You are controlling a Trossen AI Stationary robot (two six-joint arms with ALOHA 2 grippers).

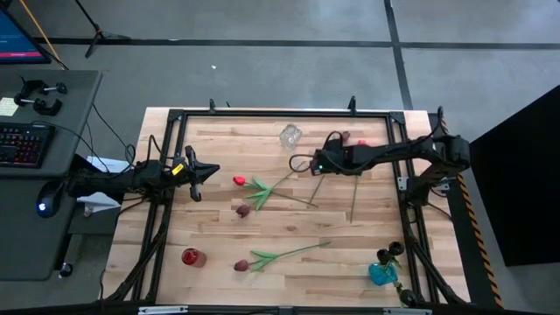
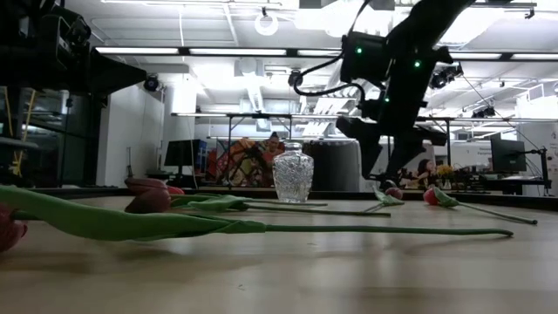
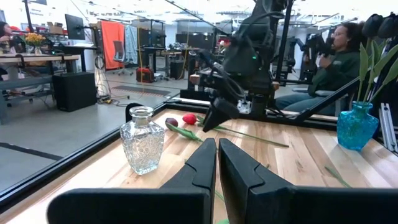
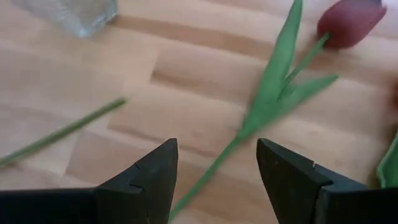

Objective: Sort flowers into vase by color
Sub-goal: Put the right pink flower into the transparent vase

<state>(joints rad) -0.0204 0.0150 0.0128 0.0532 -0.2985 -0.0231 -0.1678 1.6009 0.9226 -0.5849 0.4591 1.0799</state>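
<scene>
Tulips lie flat on the wooden table. A red head (image 1: 238, 180) and a maroon head (image 1: 242, 210) lie mid-table with their stems crossing, another maroon tulip (image 1: 241, 264) lies near the front, and two heads (image 1: 353, 139) lie under my right arm. My right gripper (image 4: 217, 146) hangs open, slanting down over a green stem (image 4: 205, 177) whose maroon head (image 4: 351, 22) lies farther off; the fingers stand either side of it, above it. A clear glass vase (image 1: 290, 136) stands at the far side. My left gripper (image 3: 217, 162) waits shut and level at the table's left.
A red vase (image 1: 192, 257) stands near the front left and a blue vase (image 1: 382, 273) with green stems in it at the front right. A black frame (image 1: 262, 114) rims the table. A seated person (image 3: 336, 56) shows beyond the table's right side.
</scene>
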